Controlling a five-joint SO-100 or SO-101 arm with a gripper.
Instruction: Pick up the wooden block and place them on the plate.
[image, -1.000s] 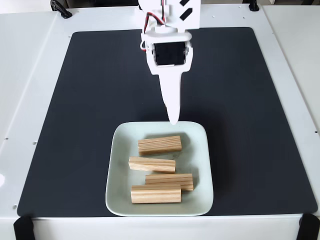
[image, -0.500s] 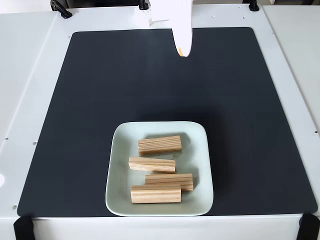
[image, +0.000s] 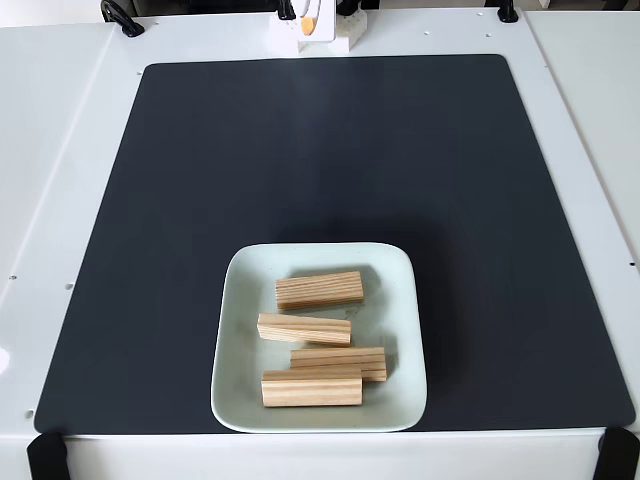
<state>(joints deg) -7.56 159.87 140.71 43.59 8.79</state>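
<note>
1. Wooden block set: four pine bars, all lying inside the plate (image: 232, 300), which sits low-centre on the black mat (image: 180, 180) in the fixed view.
2. Left to right on the plate: second bar down (image: 304, 329) reaches furthest left, front bar (image: 311, 388) just beside it at the near rim, top bar (image: 319, 290) a bit right, third bar (image: 338, 360) furthest right and touching the front bar.
3. Change: a second ago the arm hung over the plate's far rim; now it has pulled back to the top edge, just a white stub of the arm (image: 312, 30) left.
4. Gripper: cannot tell whether its jaws are apart or together.
5. Judgement: nothing left on the mat, task looks finished.
</note>
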